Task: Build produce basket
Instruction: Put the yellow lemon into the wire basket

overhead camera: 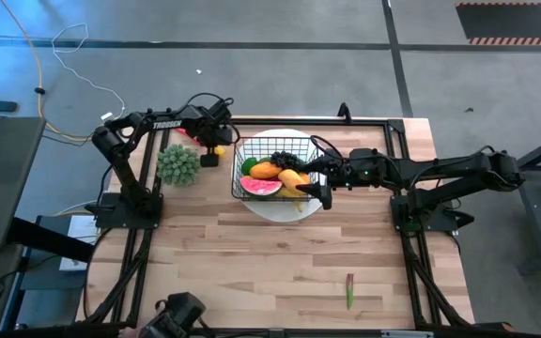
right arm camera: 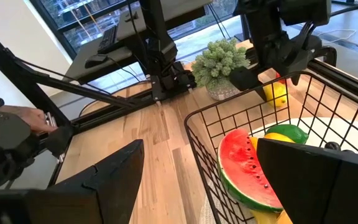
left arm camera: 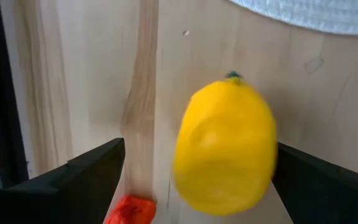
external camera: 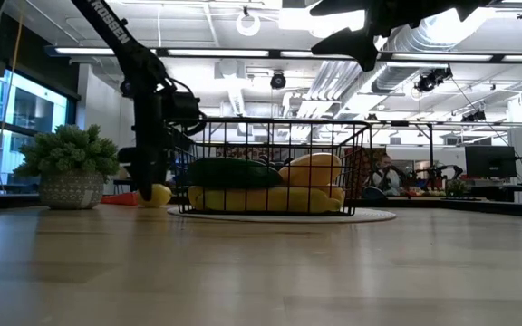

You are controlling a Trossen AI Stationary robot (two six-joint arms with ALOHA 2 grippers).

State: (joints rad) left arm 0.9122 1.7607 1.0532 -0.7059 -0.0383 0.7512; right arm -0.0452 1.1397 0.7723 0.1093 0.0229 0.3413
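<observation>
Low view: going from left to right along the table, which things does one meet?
Potted plant → left arm reaching down → lemon at its foot → black wire basket with the produce, standing on the white plate.

You have a grey concrete floor (overhead camera: 252, 23) around the table, crossed by dark seams at 12 o'clock. Ceiling strip lights (external camera: 243, 52) and exposed ducting (external camera: 442, 36) run overhead; large windows (external camera: 7, 118) stand at 9 o'clock.
</observation>
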